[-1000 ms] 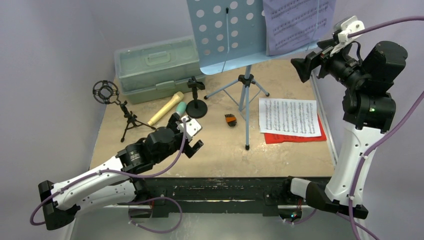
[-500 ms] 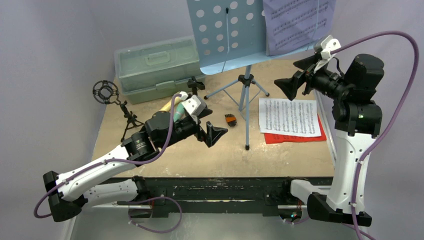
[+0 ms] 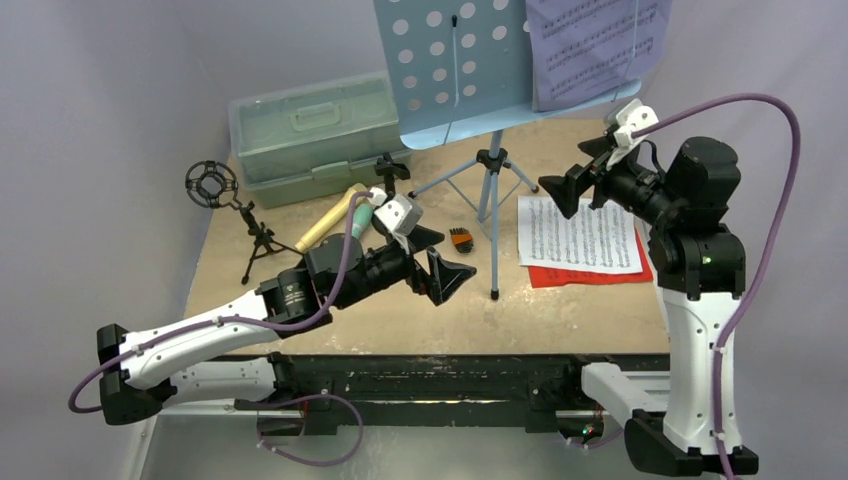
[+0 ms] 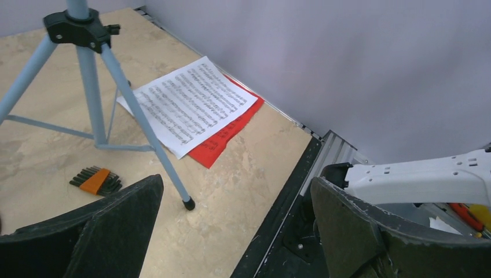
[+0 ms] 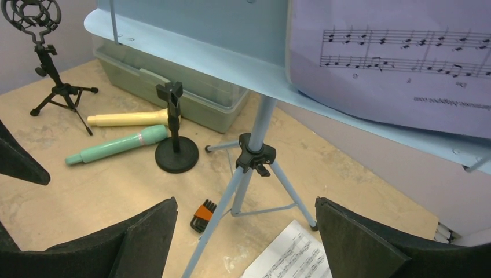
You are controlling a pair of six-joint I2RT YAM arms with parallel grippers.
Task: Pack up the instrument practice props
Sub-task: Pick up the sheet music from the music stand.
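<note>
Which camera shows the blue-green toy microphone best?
The right wrist view: the teal toy microphone lies whole on the table, next to the tan toy microphone. In the top view only a bit of it peeks out behind the left arm. The left wrist view does not show it.

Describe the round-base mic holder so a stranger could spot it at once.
Find the pale green plastic case at the table's back left. In front of its right end, between the two lying toy microphones and the legs of the light-blue music rack, stands the black mic holder. Unlike the ring-top tripod holder farther left, it has a flat disc base.
</note>
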